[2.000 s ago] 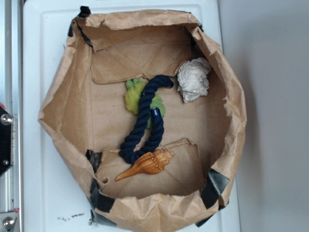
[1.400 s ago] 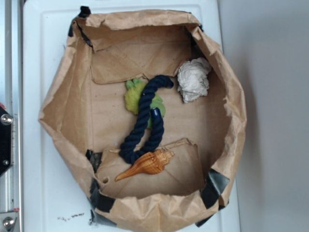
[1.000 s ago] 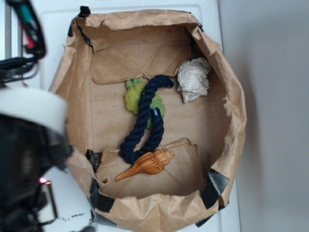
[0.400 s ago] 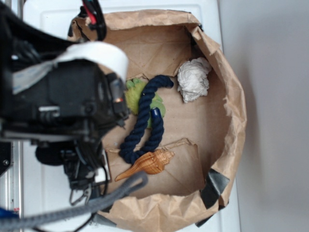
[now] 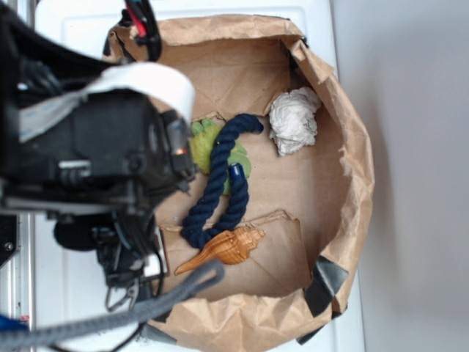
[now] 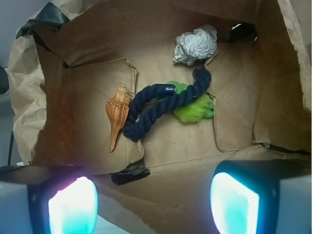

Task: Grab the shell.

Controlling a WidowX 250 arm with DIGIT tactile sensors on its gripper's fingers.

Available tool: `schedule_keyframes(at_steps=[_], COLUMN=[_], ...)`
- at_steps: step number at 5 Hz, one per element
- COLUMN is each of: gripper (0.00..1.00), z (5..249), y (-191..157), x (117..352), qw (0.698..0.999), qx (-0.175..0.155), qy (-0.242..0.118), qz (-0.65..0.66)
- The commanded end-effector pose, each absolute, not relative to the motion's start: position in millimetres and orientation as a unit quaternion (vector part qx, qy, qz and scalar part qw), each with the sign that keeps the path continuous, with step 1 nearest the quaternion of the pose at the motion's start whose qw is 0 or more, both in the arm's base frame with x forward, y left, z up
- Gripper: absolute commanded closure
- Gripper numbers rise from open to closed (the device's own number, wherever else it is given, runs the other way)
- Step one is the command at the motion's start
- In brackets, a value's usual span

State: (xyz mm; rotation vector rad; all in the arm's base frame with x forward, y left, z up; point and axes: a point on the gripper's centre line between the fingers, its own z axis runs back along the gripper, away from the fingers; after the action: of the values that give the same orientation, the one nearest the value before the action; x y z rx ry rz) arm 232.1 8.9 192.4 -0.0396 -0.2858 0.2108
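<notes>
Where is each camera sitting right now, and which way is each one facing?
Exterior: overhead, facing straight down into the paper bag; the arm's dark body covers the left side, gripper not visible.
Wrist: on the arm, looking down into the bag from above its rim; both lit fingertips frame the bottom edge, spread apart.
Shared: shell, navy rope, paper ball, green toy.

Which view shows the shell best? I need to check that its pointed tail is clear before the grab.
The wrist view: the shell lies whole and unobstructed, its tail pointing toward the camera beside the rope loop. In the exterior view the shell is also visible, but the arm crowds its tail tip.
</notes>
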Motion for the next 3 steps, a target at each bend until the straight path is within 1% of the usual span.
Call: schedule_keyframes(at_steps=[1,2,3], gripper=[0.00,0.00,0.00], z=[182,172,164], y=[12,13,12], x=[251,273,283], qw=[0.977,0.962,0.952], qx=[-0.018,-0.024,-0.007], qy=[-0.150,-0.139,-0.149], qz=[0.153,0.234,0.268])
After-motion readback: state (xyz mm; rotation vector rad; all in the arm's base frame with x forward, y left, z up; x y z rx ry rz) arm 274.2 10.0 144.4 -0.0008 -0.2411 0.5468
